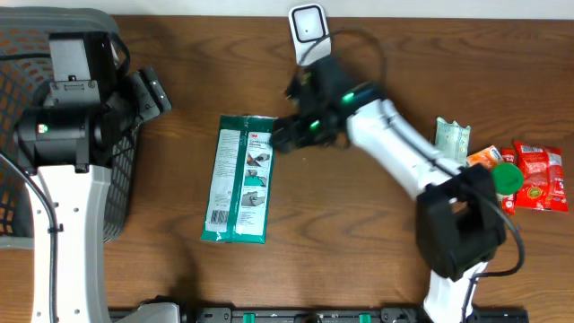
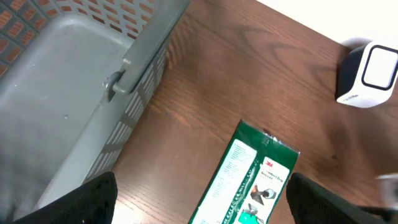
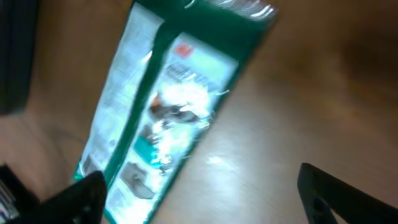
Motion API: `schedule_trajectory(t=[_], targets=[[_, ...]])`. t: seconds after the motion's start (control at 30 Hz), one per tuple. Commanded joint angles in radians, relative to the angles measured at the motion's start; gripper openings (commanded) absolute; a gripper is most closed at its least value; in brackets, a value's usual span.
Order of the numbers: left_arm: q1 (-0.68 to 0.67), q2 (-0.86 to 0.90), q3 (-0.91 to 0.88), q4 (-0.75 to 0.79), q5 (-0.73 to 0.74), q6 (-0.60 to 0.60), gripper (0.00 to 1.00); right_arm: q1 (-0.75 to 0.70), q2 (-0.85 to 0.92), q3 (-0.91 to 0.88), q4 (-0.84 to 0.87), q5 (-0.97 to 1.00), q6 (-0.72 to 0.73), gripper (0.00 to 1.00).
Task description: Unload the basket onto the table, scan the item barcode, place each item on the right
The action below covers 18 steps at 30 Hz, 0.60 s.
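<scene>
**Green packet.** The item to be scanned lay flat on the brown wooden tabletop, left of centre. Its long axis ran nearly from the far edge toward the near edge, and no fingers held it. The upward face carried a white text panel along one long side and a printed picture on green beside it. The print was too small to read overhead and blurred in the right wrist view.

**Right fingers.** These were poised at the packet's far right corner. In the right wrist view the two dark tips stood wide apart at the lower corners of the frame, with nothing between them but the packet and the tabletop below. Neither tip touched the packet.

**Left fingers.** These were spread wide and empty. They hung over the right rim of the grey mesh basket, to the packet's left and well apart from it.

**Scanner.** A small white-faced unit with a dark body stood at the far edge of the tabletop, beyond the packet and just behind the right arm's wrist.

**Other goods.** Near the right edge, well apart from the packet, lay a pale green sachet, an orange packet, a round green cap and a red packet.
</scene>
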Motion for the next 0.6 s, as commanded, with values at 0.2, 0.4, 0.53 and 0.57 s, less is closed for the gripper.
schedule_trajectory(t=[0.2,0.4,0.53,0.57], targets=[[0.005,0.005,0.007,0.001,-0.009,-0.006,0.87,0.181,-0.011,-0.159,0.2,0.142,0.187,0.99],[0.005,0.005,0.007,0.002,-0.006,-0.007,0.87,0.195,-0.011,-0.215,0.262,0.166,0.211,0.99],[0.005,0.005,0.007,0.001,-0.006,-0.006,0.87,0.195,-0.011,-0.238,0.259,0.167,0.214,0.99],[0.005,0.005,0.007,0.001,-0.006,-0.006,0.87,0.195,-0.011,-0.241,0.258,0.167,0.214,0.99]])
